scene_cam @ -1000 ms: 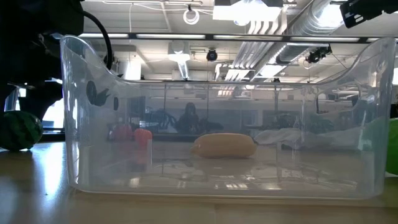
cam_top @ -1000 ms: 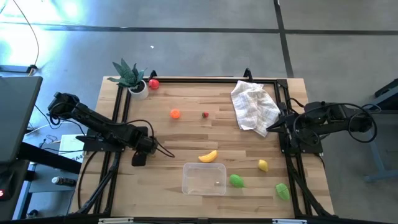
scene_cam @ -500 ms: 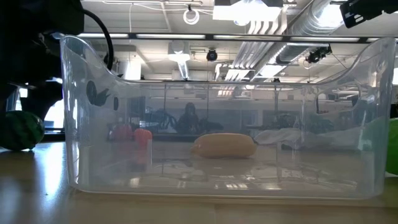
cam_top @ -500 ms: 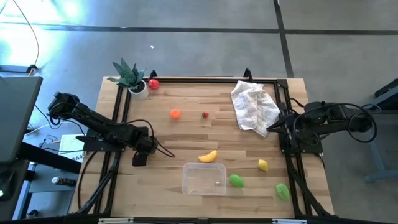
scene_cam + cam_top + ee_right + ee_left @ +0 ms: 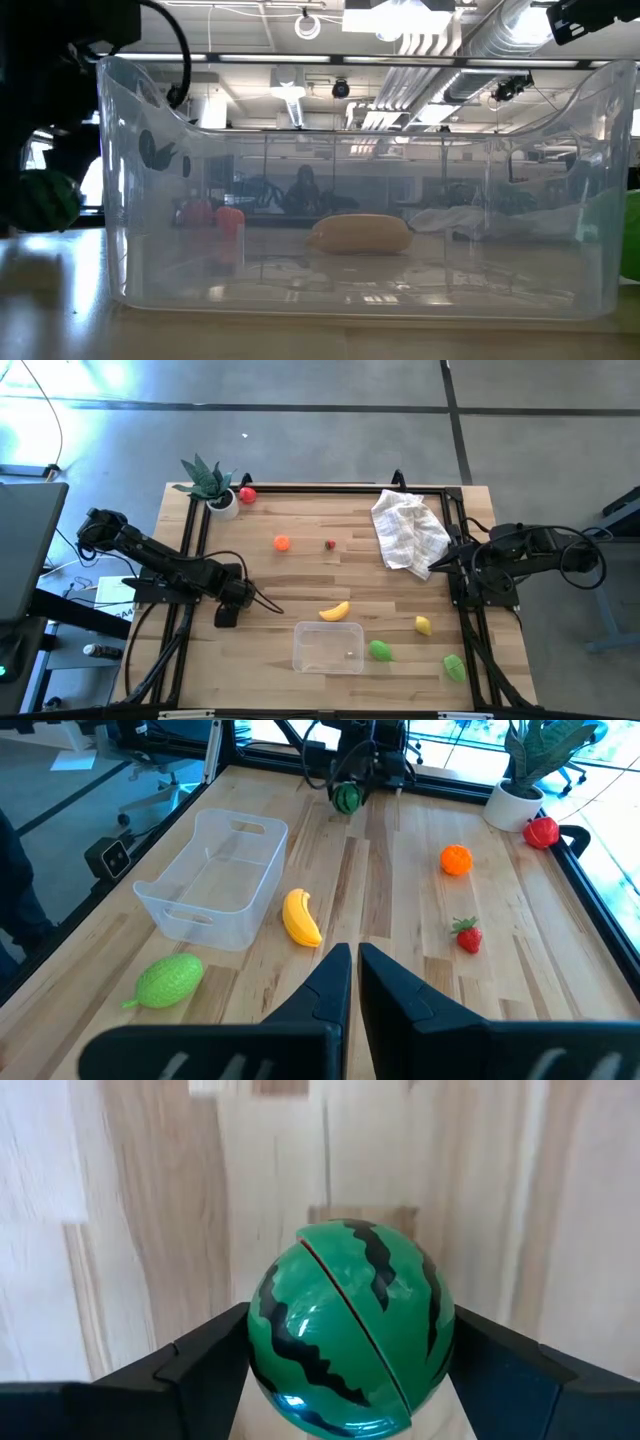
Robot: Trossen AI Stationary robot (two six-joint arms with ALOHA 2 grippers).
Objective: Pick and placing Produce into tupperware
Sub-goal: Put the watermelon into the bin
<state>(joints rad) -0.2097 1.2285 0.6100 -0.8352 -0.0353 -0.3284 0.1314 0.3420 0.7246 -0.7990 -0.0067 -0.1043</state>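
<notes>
The left gripper clamps a small toy watermelon between its two dark fingers, one on each side of the striped green ball, above the wooden table near its nine o'clock edge. In the low view the watermelon hangs clear of the tabletop, beside the clear tupperware. Seen from above, the tupperware sits at six o'clock with nothing in it, the banana just beyond it. A green fruit lies just off its three o'clock side, the lemon farther out. An orange and strawberry lie near the centre, toward twelve o'clock. The right gripper waits with fingers closed and empty at the three o'clock edge beside the white checked cloth.
</notes>
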